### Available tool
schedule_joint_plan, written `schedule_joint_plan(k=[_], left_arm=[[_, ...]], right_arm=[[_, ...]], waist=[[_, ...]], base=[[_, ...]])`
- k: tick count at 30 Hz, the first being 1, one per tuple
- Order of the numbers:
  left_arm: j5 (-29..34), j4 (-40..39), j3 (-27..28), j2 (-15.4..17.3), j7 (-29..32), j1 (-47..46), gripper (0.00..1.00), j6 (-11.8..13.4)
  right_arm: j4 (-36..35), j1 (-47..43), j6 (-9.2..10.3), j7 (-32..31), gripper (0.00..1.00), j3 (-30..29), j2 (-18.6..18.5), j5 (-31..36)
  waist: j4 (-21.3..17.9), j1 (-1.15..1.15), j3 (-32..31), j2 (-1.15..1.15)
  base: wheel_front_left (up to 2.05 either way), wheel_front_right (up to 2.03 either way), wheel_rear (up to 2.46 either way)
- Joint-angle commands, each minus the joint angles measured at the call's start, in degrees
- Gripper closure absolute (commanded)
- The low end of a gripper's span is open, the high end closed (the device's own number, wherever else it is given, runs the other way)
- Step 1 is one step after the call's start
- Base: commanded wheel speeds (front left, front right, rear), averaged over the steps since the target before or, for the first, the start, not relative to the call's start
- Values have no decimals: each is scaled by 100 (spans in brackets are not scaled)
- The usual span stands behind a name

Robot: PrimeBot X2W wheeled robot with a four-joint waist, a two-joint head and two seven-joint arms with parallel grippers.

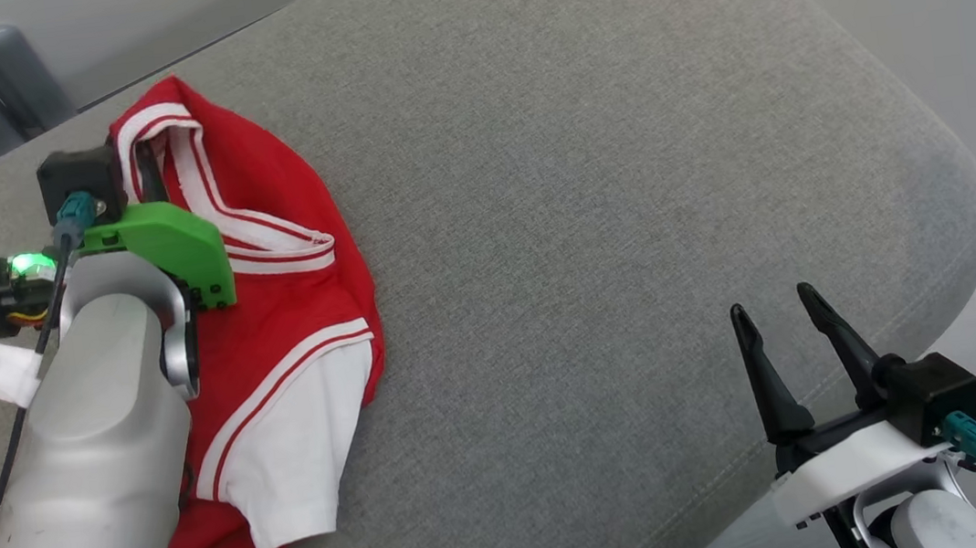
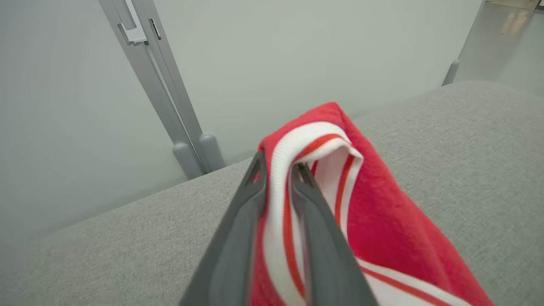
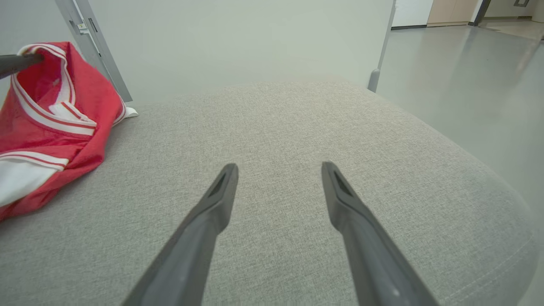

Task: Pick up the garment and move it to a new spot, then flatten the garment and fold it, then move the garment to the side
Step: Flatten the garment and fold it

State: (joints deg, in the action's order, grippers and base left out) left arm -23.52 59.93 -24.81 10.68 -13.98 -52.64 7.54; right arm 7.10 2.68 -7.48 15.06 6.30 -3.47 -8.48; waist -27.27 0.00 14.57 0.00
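Now, with my left gripper (image 2: 278, 170) pinched on the striped collar (image 2: 297, 136) of the red garment (image 1: 299, 305), heaped at the grey cushion's (image 1: 576, 163) left side, and my right gripper (image 1: 774, 304) spread empty, I should lift slowly so the cloth doesn't slip.

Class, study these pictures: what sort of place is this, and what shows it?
Probably an office or lab lounge: a wide grey upholstered seat, a frosted partition on a metal post, and a bare polished floor beyond.
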Motion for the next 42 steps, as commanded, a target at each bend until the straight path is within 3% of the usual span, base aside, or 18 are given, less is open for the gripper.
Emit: schedule_joint_plan(k=[1,9,14,19,23,27,35,36,37,38,42], left_arm=[[18,42,4,68,-63,100,0,-111],[308,-975,-372,60,-127,1131,0,-374],[490,-2251,-1001,-59,573,2114,0,-535],[592,-3930,-1559,44,1579,3024,0,-388],[831,-4843,-1812,360,2295,3477,0,-136],[976,-5249,-1830,716,2813,3695,0,108],[814,-5366,-1978,864,3359,3822,2,-28],[890,-5286,-2013,900,3418,3772,22,-22],[943,-5215,-2049,941,3460,3721,52,-33],[938,-5121,-2066,951,3509,3681,100,-44],[849,-4936,-1980,900,3361,3550,100,-62]], right_arm=[[17,-78,-3,18,0,-46,7,25],[-74,-507,-3,18,0,-450,-79,-7],[-127,-672,-3,18,0,-461,-121,12],[-142,-607,-3,18,0,-387,-137,15],[-134,-576,-3,18,0,-351,-148,0],[-140,-604,-3,18,0,-353,-137,-14],[-79,-491,-3,18,0,-315,-101,-42],[-73,-483,-3,18,0,-329,-93,-43],[-65,-481,-3,18,0,-334,-87,-39],[-58,-472,-3,18,0,-325,-76,-33],[-59,-464,-3,18,0,-353,-52,-36]], waist=[[74,0,-79,0],[760,0,-624,0],[1143,0,-793,0],[1293,0,-819,0],[1298,0,-814,0],[1267,0,-766,0],[1157,0,-673,0],[1148,0,-665,0],[1138,0,-661,0],[1123,0,-658,0],[1076,0,-670,0]], base=[[0,0,0],[0,0,0],[0,0,0],[0,0,0],[0,0,0],[0,0,0],[0,0,0],[0,0,0],[0,0,0],[0,0,0],[0,0,0]])
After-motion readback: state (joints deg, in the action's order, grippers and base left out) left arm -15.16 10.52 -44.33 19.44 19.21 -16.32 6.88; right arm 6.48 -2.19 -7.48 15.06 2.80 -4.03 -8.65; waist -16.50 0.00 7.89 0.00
